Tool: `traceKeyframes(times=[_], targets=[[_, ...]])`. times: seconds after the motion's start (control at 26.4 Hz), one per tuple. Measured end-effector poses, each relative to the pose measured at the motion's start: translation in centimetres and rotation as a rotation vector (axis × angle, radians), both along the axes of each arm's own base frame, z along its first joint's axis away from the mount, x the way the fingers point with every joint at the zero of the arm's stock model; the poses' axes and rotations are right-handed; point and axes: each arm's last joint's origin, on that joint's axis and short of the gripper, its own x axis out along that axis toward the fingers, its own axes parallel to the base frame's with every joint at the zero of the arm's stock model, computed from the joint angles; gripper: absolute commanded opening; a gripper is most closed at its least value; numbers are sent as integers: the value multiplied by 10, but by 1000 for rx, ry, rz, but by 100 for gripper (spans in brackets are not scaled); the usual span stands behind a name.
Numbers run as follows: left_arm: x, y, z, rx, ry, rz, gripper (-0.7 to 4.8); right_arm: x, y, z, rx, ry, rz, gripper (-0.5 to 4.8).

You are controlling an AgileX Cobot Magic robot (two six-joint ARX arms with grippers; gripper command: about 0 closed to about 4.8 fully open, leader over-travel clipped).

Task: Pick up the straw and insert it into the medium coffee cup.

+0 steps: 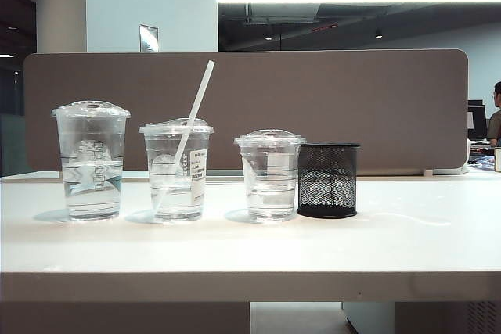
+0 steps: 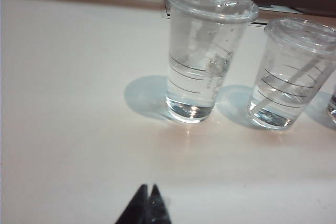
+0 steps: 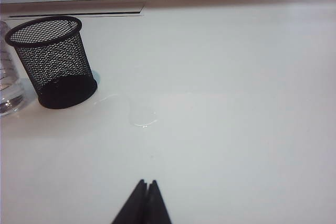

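Left tool: my left tool (image 2: 148, 203) is closed on nothing, its tips pinched together low over the bare tabletop (image 2: 68, 129), well short of the cups.
Right tool: my right tool (image 3: 147, 198) is closed as well, empty, over open tabletop on the basket's side.
Step in hand: the straw (image 1: 193, 111) already stands in the medium cup (image 1: 177, 170), so I judge the insertion done and both arms parked clear.
Next move: I see nothing left to grasp; at most I would check that the straw sits steady, keeping both tools off the cups.
Straw: it passes through the medium cup's domed lid, leans toward the short cup at its top, and its lower end reaches down toward the cup's base on the tall cup's side.
Medium cup: middle of the three, white label on its side, water up to about the lower half.
Tall cup (image 1: 91, 160): leftmost in the exterior view, lidded, partly filled with water, no straw.
Short cup (image 1: 270, 174): lidded, some water, no straw that I can make out; it stands just beside the basket (image 1: 328, 180).
Basket: black mesh, looks empty.
Spill: a small clear puddle (image 3: 143, 116) lies on the tabletop near the basket.
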Motion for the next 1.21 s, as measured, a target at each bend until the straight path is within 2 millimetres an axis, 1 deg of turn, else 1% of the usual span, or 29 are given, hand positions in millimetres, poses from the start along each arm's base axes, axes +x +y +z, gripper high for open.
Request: traceKeyframes(times=[0.38, 0.64, 1.21], targets=[[0, 0, 0, 0, 0, 2, -4, 0, 0, 0, 0, 0, 0, -4], [0, 3, 0, 16, 4, 90, -4, 0, 0, 0, 0, 0, 0, -4], [0, 2, -1, 14, 7, 80, -4, 0, 0, 0, 0, 0, 0, -4]])
